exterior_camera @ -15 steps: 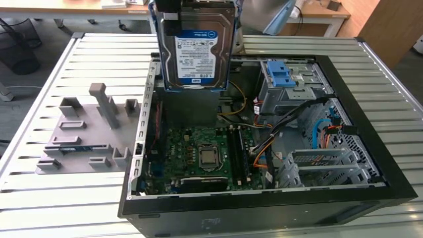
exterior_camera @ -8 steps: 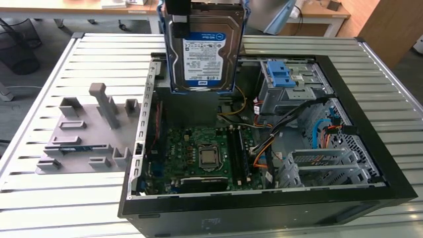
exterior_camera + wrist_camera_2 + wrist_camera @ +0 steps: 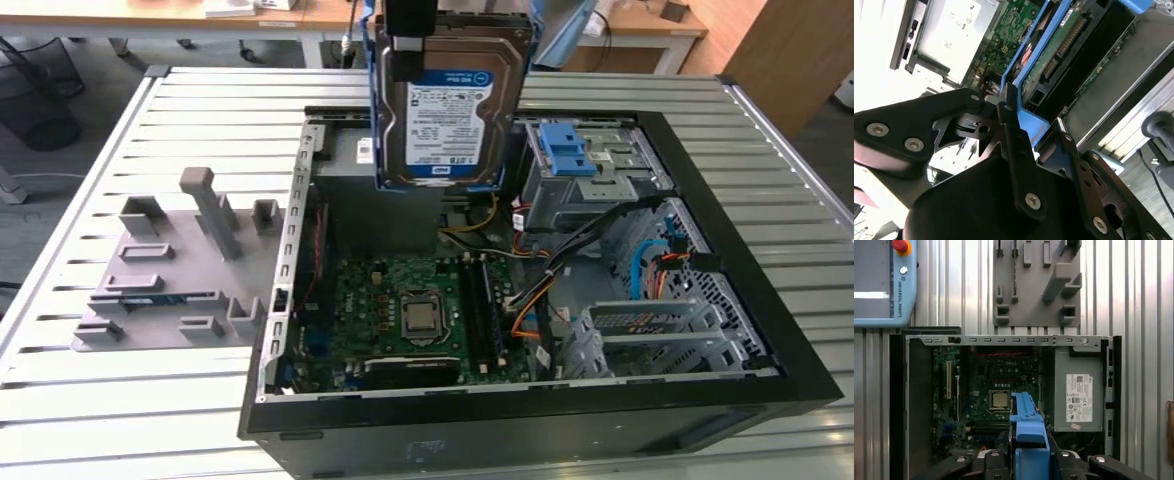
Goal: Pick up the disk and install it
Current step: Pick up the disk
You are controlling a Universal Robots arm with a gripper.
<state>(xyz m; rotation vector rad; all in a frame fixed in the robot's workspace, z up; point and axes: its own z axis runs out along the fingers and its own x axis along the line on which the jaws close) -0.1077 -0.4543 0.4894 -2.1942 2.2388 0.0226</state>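
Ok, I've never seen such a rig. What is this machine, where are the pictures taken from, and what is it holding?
The machine is one robot arm with a gripper. The exterior view comes from a camera standing off the arm; both wrist views come from cameras riding on the arm. In the exterior view, an open black computer case lies on a slatted metal table, beside a grey plastic parts holder. The black fingers are shut on a flat silver hard drive with blue plastic rails, held above the case.
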